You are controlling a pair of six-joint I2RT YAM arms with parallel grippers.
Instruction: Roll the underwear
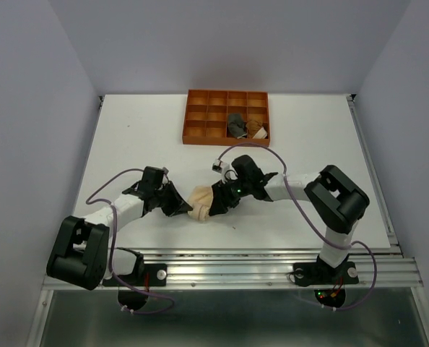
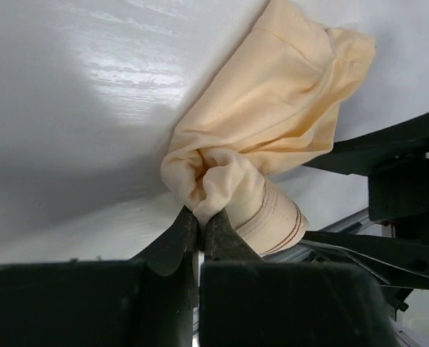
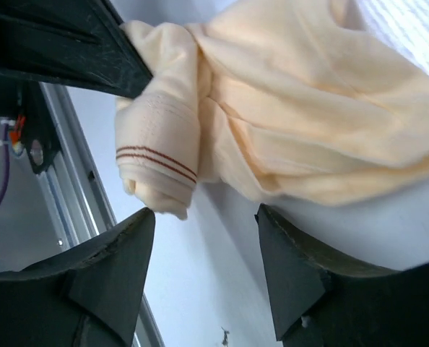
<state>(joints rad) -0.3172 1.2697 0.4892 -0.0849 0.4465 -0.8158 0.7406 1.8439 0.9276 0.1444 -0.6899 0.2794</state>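
We note pale peach soft fabric briefs (image 1: 198,204) bunched on white surface (image 1: 128,130), btwn the arms. Left pincer (image 2: 201,218) clenched on a fold — prob. anchoring the roll. Right pincer (image 3: 204,215) released, jaws apart beside banded end — free to regrip.

The pale peach underwear (image 2: 272,108) lies bunched, loosely rolled.
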